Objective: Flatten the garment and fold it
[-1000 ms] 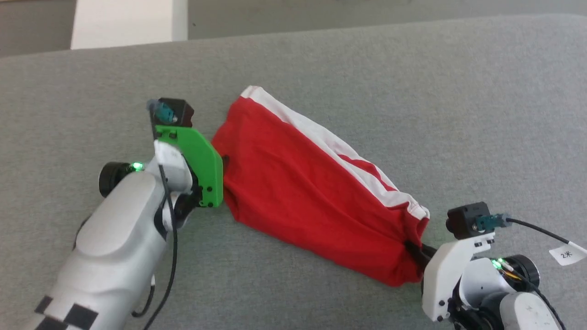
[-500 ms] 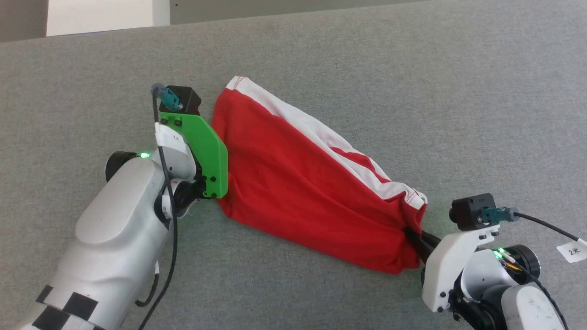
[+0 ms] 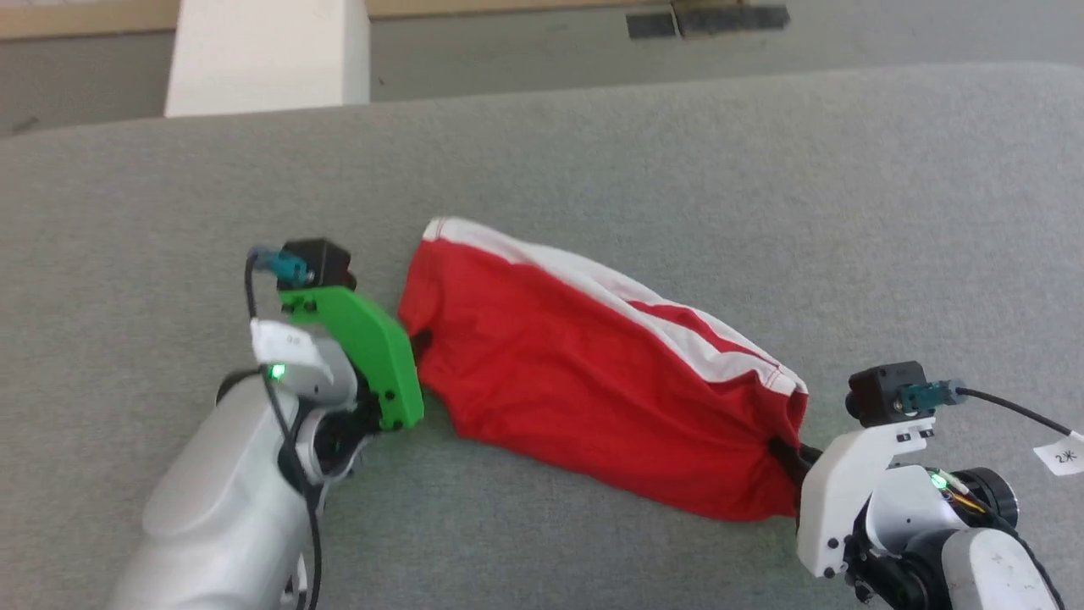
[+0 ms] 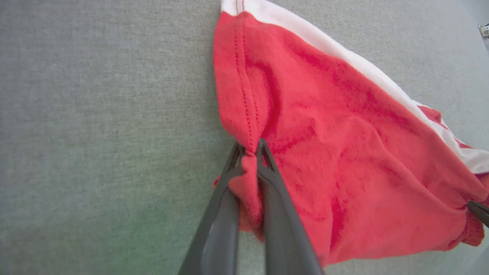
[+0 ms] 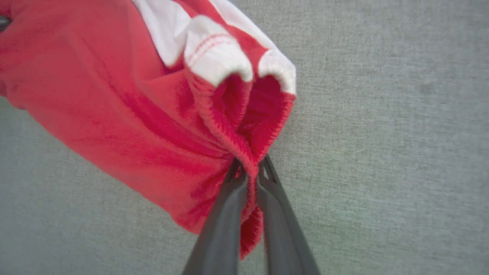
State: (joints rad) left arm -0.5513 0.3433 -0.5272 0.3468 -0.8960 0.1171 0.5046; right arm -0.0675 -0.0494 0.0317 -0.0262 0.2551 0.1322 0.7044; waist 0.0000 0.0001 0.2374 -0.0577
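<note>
The red garment (image 3: 584, 381) with a white band along its far edge hangs stretched between both grippers over the grey surface (image 3: 593, 169). My left gripper (image 3: 417, 341) is shut on the garment's left hem; in the left wrist view the left gripper (image 4: 249, 147) pinches a stitched red fold of the garment (image 4: 344, 133). My right gripper (image 3: 783, 449) is shut on the right end; in the right wrist view the right gripper (image 5: 249, 166) clamps a red edge of the garment (image 5: 126, 107) below a white cuff.
The grey surface's far edge runs across the top, with floor beyond it and a white post (image 3: 267, 55). A cable with a paper tag (image 3: 1059, 456) trails from the right wrist.
The left gripper closed on the garment's left hem. The head camera shifted, so the whole scene sits lower in view; the garment stays stretched between the grippers.
</note>
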